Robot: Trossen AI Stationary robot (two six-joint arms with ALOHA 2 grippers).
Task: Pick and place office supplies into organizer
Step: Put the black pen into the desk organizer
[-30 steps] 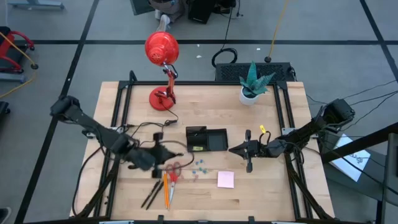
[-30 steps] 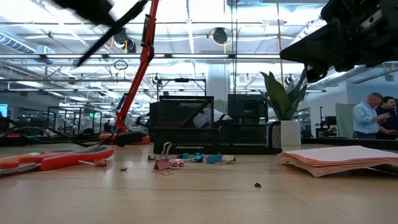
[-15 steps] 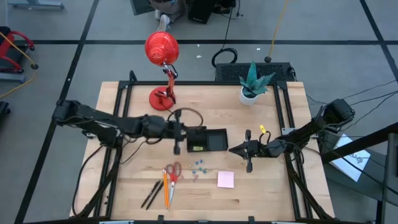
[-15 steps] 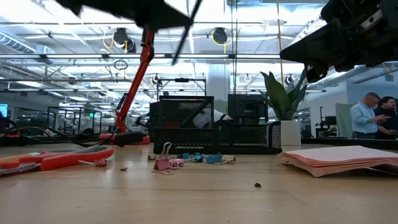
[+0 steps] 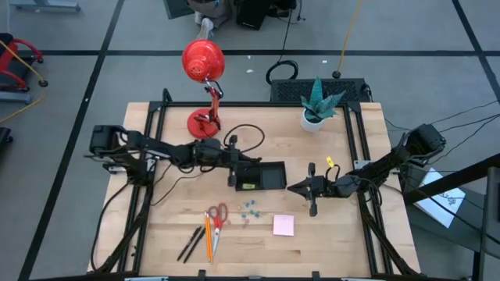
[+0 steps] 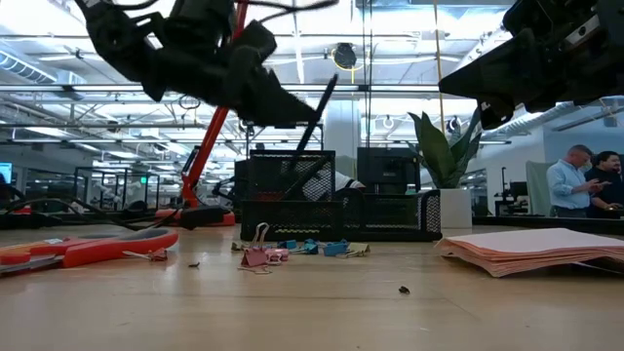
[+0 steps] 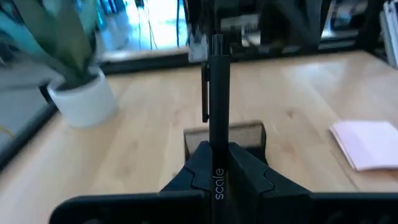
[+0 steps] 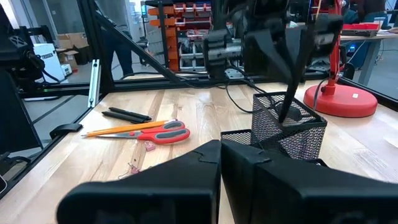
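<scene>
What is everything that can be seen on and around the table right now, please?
Organizer: one, black mesh, table centre.
Pen: one, black, held above the organizer.
Pens: two, black, near front edge.
Pencils: two, orange, beside those pens.
Scissors: one, red-handled, front of the organizer.
Clips: several, mostly blue, right of the scissors.
Sticky-note pad: one, pink, right of the clips.
Lamp: one, red, table's back.
Plant: one, green, white pot, back right.
People: at least three, in the room behind.
Left gripper: shut on the pen.
Right gripper: shut, empty, right of the organizer.
</scene>
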